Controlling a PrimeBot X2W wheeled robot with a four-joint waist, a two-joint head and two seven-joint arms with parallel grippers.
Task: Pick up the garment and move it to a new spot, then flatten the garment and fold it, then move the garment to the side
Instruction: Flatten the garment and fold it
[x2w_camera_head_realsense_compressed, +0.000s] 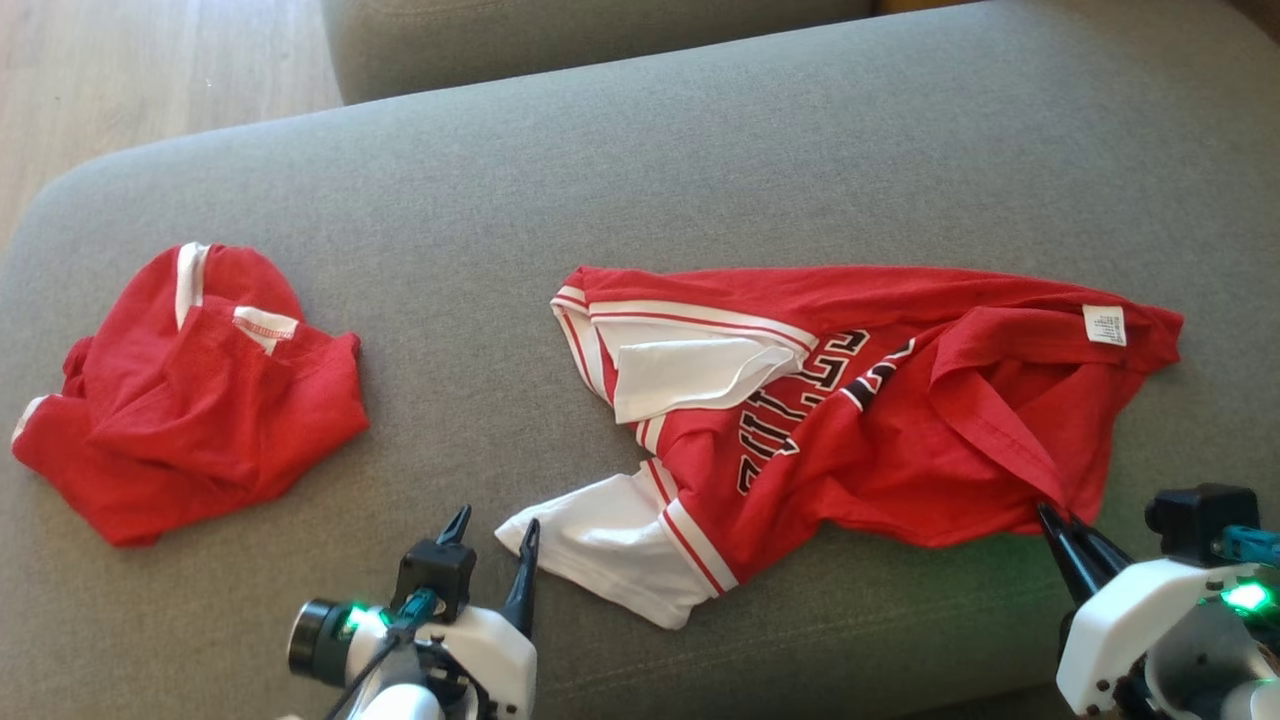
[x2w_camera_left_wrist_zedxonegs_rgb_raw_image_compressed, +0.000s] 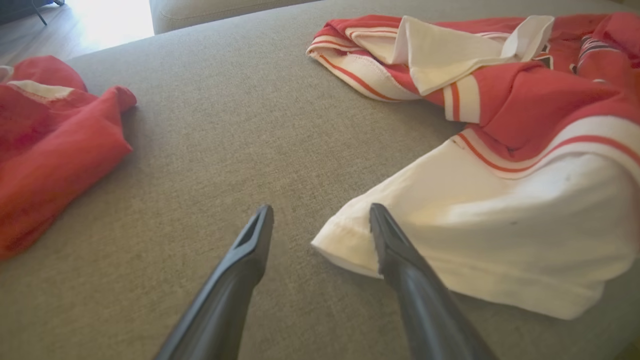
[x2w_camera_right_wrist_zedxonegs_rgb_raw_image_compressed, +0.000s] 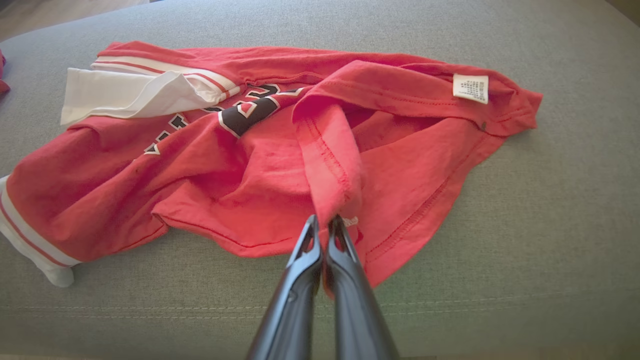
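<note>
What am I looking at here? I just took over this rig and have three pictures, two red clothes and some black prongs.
It is a two-armed robot working over a grey sofa. The head view looks down from its head; each wrist view looks along one hand's two dark fingers.

Two garments lie on the sofa: a red bundle to the robot's left, and a red jersey with white sleeves and black lettering, spread but rumpled.

The right hand is shut on a fold of the jersey's red hem, near a white label. The left hand is open and holds nothing; one finger overlaps the edge of the white sleeve, though I cannot tell if it touches.
</note>
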